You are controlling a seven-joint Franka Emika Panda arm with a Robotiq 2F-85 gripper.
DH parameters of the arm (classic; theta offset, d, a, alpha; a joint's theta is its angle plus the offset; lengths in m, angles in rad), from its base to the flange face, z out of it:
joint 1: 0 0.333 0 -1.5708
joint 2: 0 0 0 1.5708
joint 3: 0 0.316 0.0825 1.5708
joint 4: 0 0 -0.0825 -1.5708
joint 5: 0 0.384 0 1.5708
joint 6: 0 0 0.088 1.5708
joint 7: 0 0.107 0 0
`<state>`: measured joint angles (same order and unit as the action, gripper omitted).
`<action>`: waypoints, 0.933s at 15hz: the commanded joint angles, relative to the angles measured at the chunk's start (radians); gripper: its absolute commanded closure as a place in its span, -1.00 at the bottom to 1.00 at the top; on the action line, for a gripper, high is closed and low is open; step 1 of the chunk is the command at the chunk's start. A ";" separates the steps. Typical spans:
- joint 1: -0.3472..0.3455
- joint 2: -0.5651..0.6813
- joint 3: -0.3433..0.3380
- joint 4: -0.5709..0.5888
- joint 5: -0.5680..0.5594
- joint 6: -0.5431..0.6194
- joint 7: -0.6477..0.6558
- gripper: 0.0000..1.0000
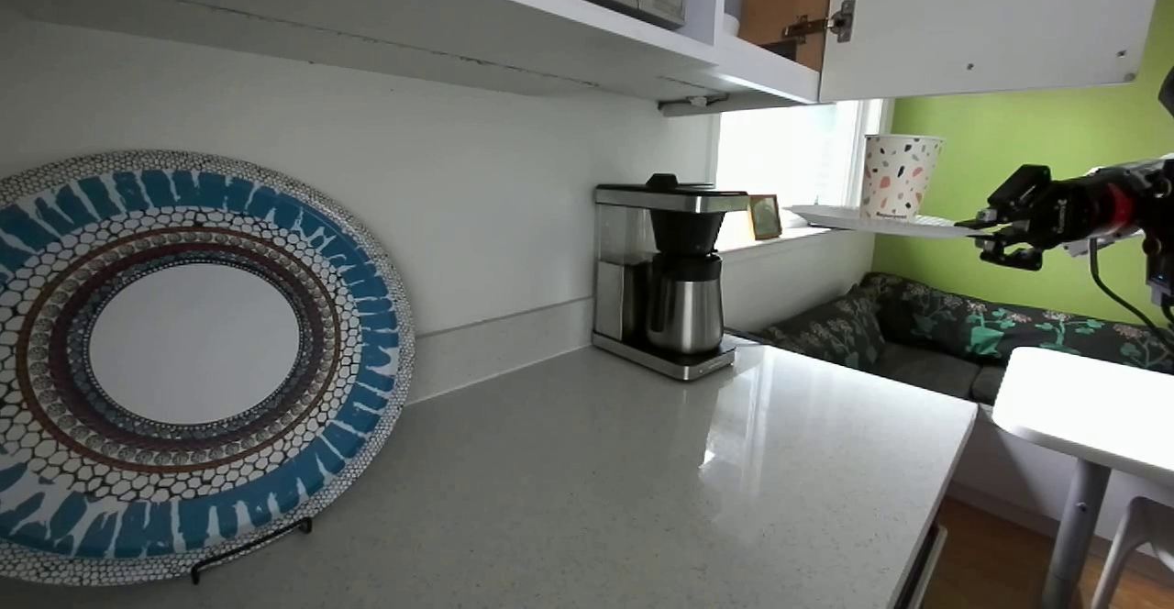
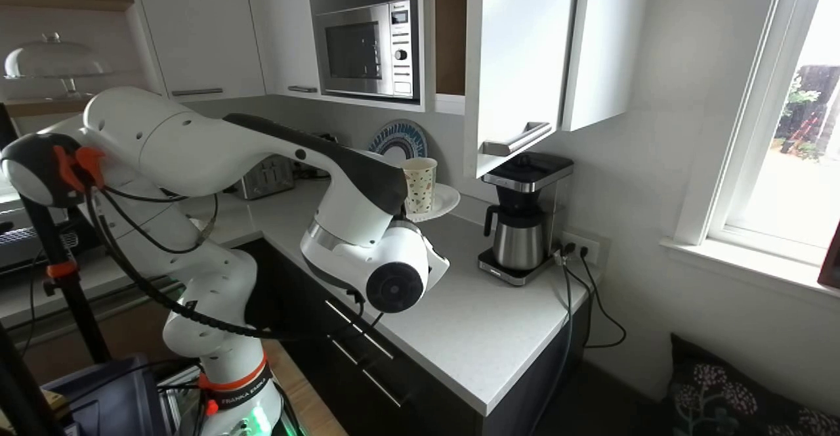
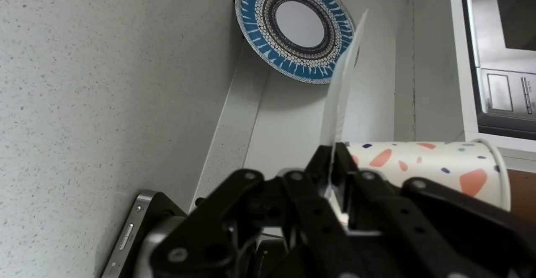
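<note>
My gripper (image 1: 976, 231) is shut on the rim of a white paper plate (image 1: 835, 216) and holds it level in the air, well above the counter. A paper cup (image 1: 901, 178) with orange, green and dark speckles stands upright on the plate. In the wrist view the plate (image 3: 342, 85) shows edge-on between the fingertips (image 3: 333, 154), with the cup (image 3: 431, 169) sideways in the picture beside the right finger. In an exterior view the cup (image 2: 421, 186) and plate (image 2: 447, 199) show partly behind the arm, which hides the fingers.
A coffee maker (image 1: 683, 306) stands on the light counter (image 1: 550, 490) near the plate. An open cabinet door (image 2: 525, 48) hangs above, beside the microwave (image 2: 367, 48). A large blue patterned disc (image 1: 367, 334) leans on the wall. A white table (image 1: 1091, 407) stands beyond the counter.
</note>
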<state>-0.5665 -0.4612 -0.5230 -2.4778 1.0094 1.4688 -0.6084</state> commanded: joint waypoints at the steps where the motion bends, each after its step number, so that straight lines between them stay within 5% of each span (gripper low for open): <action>1: -0.004 -0.003 0.000 -0.002 0.012 -0.002 0.005 0.97; 14: -0.045 -0.118 0.019 0.019 0.088 -0.031 0.179 0.97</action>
<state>-0.5858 -0.5455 -0.5222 -2.4596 1.0893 1.4476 -0.4957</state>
